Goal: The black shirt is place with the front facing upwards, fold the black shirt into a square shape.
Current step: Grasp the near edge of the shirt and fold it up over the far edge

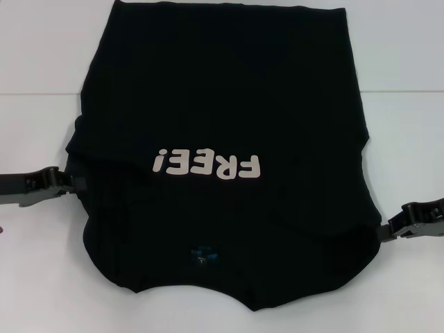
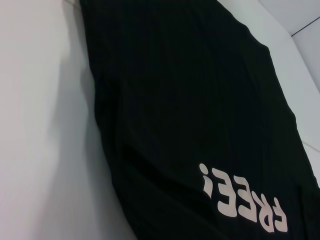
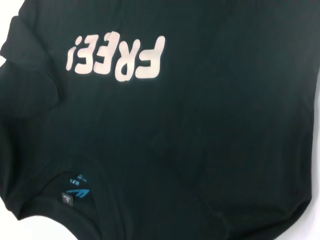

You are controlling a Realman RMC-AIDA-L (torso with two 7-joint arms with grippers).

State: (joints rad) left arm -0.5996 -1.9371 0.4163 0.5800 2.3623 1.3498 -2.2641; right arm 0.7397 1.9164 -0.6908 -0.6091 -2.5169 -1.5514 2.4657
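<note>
The black shirt lies front up on the white table, with its collar toward me and its hem at the far side. Its white "FREE!" print reads upside down from here, and a small blue neck tag shows at the collar. Both sleeves look tucked in over the body. My left gripper sits at the shirt's left edge, level with the print. My right gripper meets the right edge, near the shoulder. The left wrist view shows the shirt with bare table on both sides. The right wrist view shows the shirt and the tag.
A seam runs across the table behind the grippers, and the far part of the shirt lies over it. Bare white tabletop lies on either side of the shirt.
</note>
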